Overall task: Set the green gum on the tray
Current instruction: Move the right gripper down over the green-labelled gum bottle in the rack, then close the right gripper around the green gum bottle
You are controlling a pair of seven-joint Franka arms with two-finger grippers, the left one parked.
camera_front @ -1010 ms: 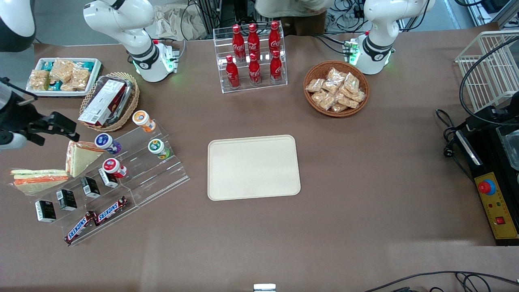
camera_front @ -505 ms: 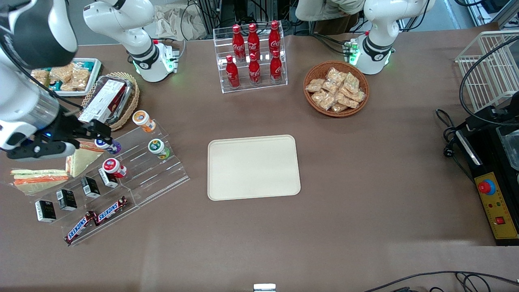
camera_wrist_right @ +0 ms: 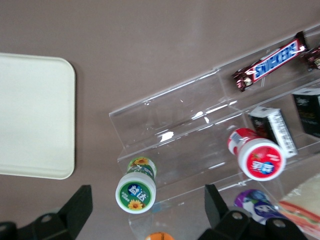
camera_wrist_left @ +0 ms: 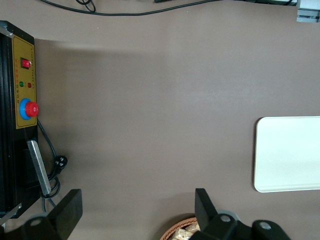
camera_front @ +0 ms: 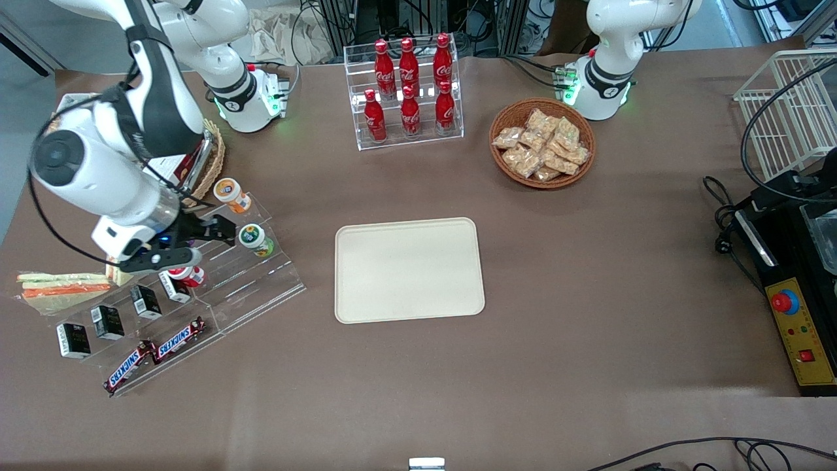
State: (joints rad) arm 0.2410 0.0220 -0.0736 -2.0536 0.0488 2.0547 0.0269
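The green gum [camera_front: 253, 239] stands on a step of the clear acrylic stand [camera_front: 261, 288], with a green-and-white lid and a yellow-green body. My right gripper [camera_front: 208, 241] hovers over the stand, just beside the gum toward the working arm's end, open and empty. In the right wrist view the gum [camera_wrist_right: 136, 191] shows between the spread fingers [camera_wrist_right: 80, 206], below them and untouched; the gripper [camera_wrist_right: 147, 210] holds nothing. The cream tray [camera_front: 409, 269] lies flat and bare at the table's middle, beside the stand; its corner also shows in the right wrist view [camera_wrist_right: 35, 115].
On the stand are an orange-lidded bottle [camera_front: 229, 191], a red-lidded bottle [camera_wrist_right: 260, 157], a purple-lidded bottle [camera_wrist_right: 255, 200], small black boxes [camera_front: 108, 320] and Snickers bars [camera_front: 157, 353]. Sandwiches [camera_front: 59, 288] lie beside it. A cola rack [camera_front: 409, 85] and snack basket [camera_front: 543, 144] stand farther back.
My right arm has swung in from the working arm's end of the table across the stand. The gripper now sits well above the green gum. Nothing else has moved.
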